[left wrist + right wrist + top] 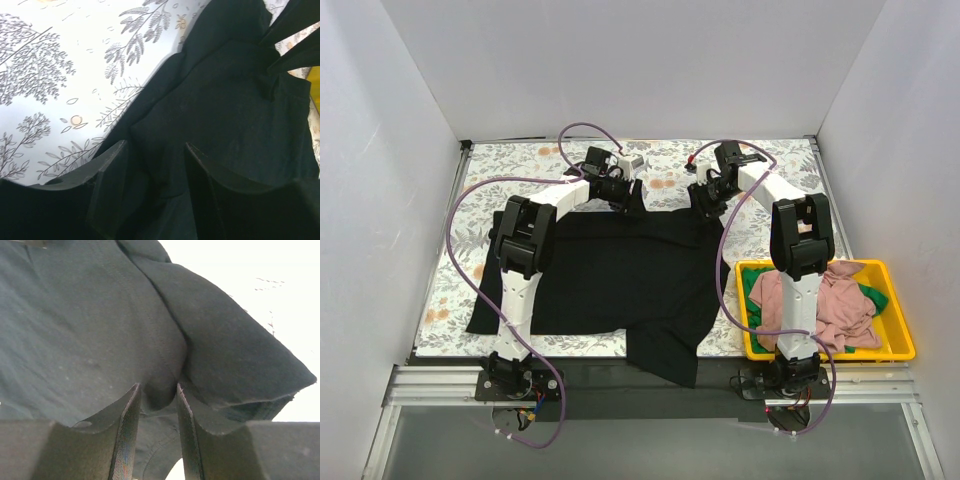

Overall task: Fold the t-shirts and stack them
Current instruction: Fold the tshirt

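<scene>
At the far edge of a large, solid black cloth t-shirt [620,270], the left gripper [626,194] and the right gripper [706,196] are each closing on a raised fold of the fabric between their two fingers. In the left wrist view, the left gripper [155,170] has black cloth bunched in the gap between its jaws. In the right wrist view, the right gripper [157,405] has its jaws still partly open around a narrower ridge of the same shirt. The black shirt lies spread across a grey-and-white floral-patterned tablecloth [500,165], with its near hem draped over the table's front edge between the arm bases. To the right, beside the right arm, a yellow rectangular plastic bin [902,352] holds a crumpled dusty pink cloth t-shirt [840,300] lying on top of a bright green cloth t-shirt [876,296].
</scene>
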